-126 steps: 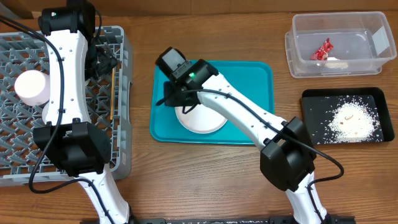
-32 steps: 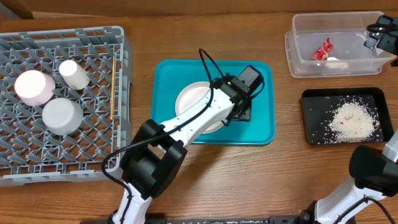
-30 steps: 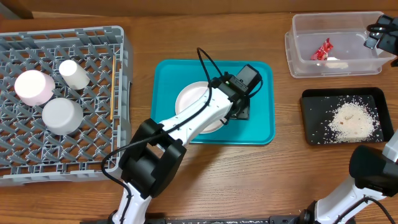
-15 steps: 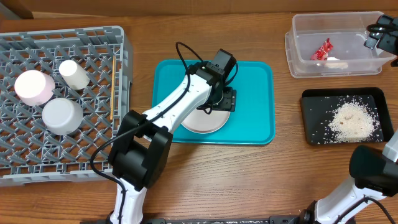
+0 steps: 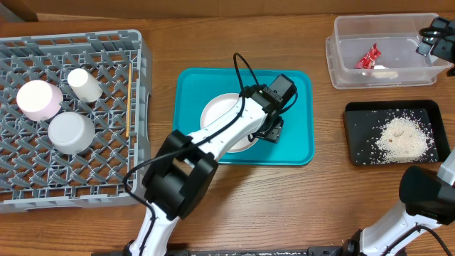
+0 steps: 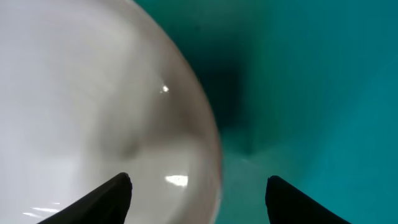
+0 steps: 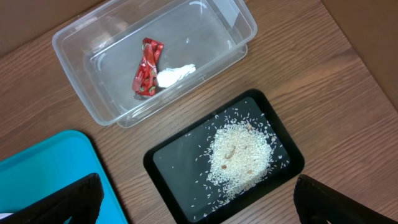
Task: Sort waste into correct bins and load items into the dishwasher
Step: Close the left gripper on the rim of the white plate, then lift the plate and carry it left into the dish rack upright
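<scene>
The white plate (image 5: 215, 115) lies on the teal tray (image 5: 295, 149). My left gripper (image 5: 272, 129) hangs low at the plate's right edge. In the left wrist view it (image 6: 198, 183) is open, one finger over the plate (image 6: 93, 93) and the other over the tray (image 6: 311, 93), the rim between them. The grey dish rack (image 5: 138, 178) holds the pink bowl (image 5: 37, 99), grey-blue bowl (image 5: 71, 133), white cup (image 5: 85, 84) and chopsticks (image 5: 129, 99). The red wrapper (image 7: 147, 74) lies in the clear tub (image 7: 68, 43); rice crumbs (image 7: 239, 149) lie in the black tray (image 7: 180, 168). My right gripper (image 7: 196, 186) is open, high above.
The clear tub (image 5: 338, 60) stands at the back right and the black tray (image 5: 355, 114) just in front of it. My right gripper (image 5: 435, 35) sits over the tub's right end. The left arm stretches across the tray from the table's front edge.
Within the last second my left gripper swung left over the plate, then back to its right rim. The right arm, over the plate several seconds ago, stays at the far right.
</scene>
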